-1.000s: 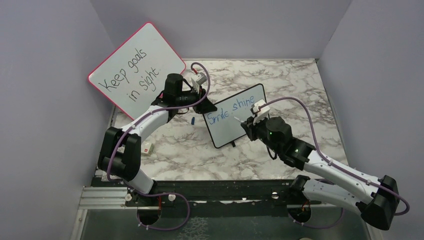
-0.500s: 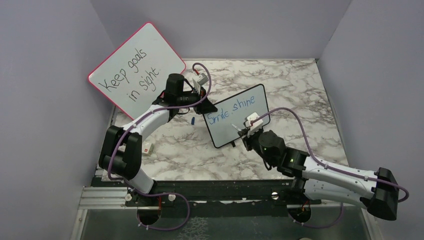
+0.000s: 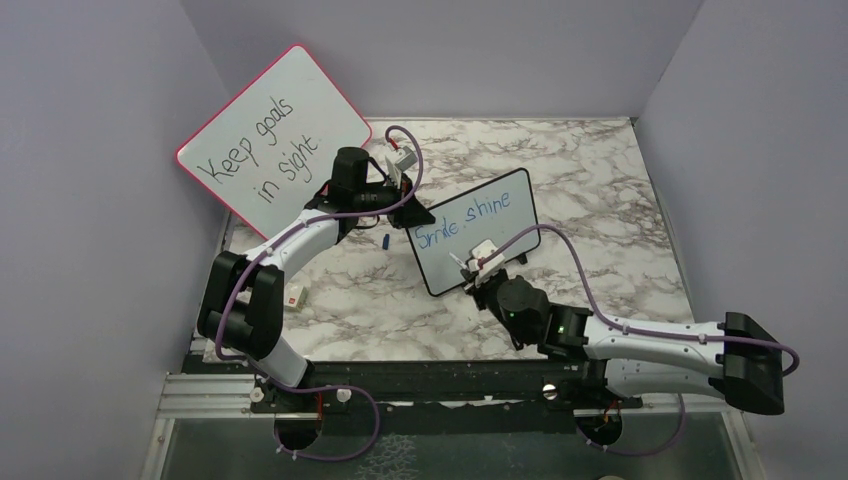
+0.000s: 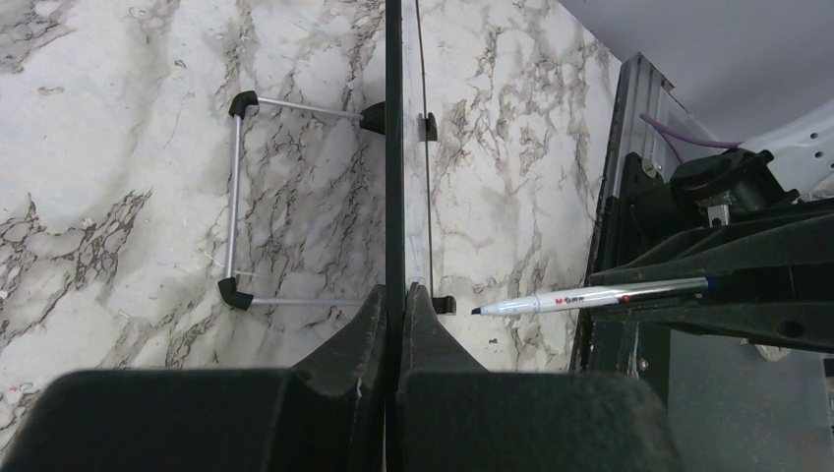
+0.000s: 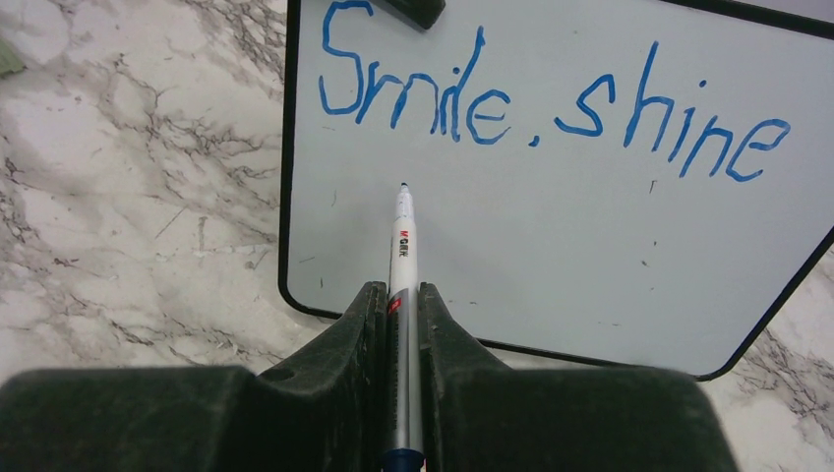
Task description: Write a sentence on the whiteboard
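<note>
Now the whiteboard (image 3: 470, 235) stands tilted on the marble counter (image 3: 600, 200), about in the middle, between the two arms; it is a small white rectangle with a thin black frame, rounded corners and little black feet. Its surface is smooth and a little glossy, with some small dark specks; behind it, in the left wrist view, a thin silver wire stand (image 4: 236, 197) with black corner pieces rests on the counter. The sentence (image 5: 551, 108) is written in blue along the upper part of the board, in loose rounded letters, and reads "Smile. shine"; the lower part of the board is bare.

The left hand (image 4: 395, 295) is closed on the black frame at the top edge of the whiteboard, near the left corner, its dark matte fingers pressed on both sides of the edge. The right hand (image 5: 401, 295) is closed around a slim marker (image 5: 402, 246) with a white and silver barrel and a dark tip; the tip points at the board under the word "Smile", and I cannot tell if it touches.

At the back left a larger board with a red frame (image 3: 275, 140) leans on the wall; it carries black handwriting, "Keep goals in sight".
</note>
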Robot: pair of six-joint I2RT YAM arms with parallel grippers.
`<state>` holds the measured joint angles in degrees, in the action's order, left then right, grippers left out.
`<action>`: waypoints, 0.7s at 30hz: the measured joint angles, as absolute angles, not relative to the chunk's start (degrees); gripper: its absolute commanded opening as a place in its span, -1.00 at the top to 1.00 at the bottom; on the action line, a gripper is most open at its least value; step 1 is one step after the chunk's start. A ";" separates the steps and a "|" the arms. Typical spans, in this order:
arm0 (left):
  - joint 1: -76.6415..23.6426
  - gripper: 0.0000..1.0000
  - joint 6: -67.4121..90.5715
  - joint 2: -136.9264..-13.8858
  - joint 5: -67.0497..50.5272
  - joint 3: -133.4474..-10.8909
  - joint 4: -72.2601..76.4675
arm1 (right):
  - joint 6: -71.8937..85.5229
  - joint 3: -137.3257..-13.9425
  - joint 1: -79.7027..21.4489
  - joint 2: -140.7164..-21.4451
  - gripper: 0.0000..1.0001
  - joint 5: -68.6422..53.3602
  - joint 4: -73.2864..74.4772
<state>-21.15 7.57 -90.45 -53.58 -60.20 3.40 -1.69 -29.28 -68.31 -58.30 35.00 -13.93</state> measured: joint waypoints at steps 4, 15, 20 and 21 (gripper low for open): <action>-21.26 1.00 7.46 -90.45 -53.56 -60.23 3.36 | -2.22 -29.28 -69.56 -60.86 0.99 37.10 -15.55; -21.41 1.00 7.40 -90.43 -53.49 -60.23 3.36 | -2.24 -29.28 -70.02 -64.45 0.99 41.15 -17.76; -21.45 1.00 7.40 -90.43 -53.45 -60.23 3.36 | -2.17 -29.28 -70.06 -65.49 0.99 41.78 -17.98; -21.45 1.00 7.40 -90.43 -53.43 -60.23 3.36 | -2.17 -29.28 -70.06 -65.54 0.99 41.91 -17.98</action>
<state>-21.45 7.40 -90.43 -53.43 -60.23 3.36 -2.17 -29.28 -70.06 -65.54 41.91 -17.98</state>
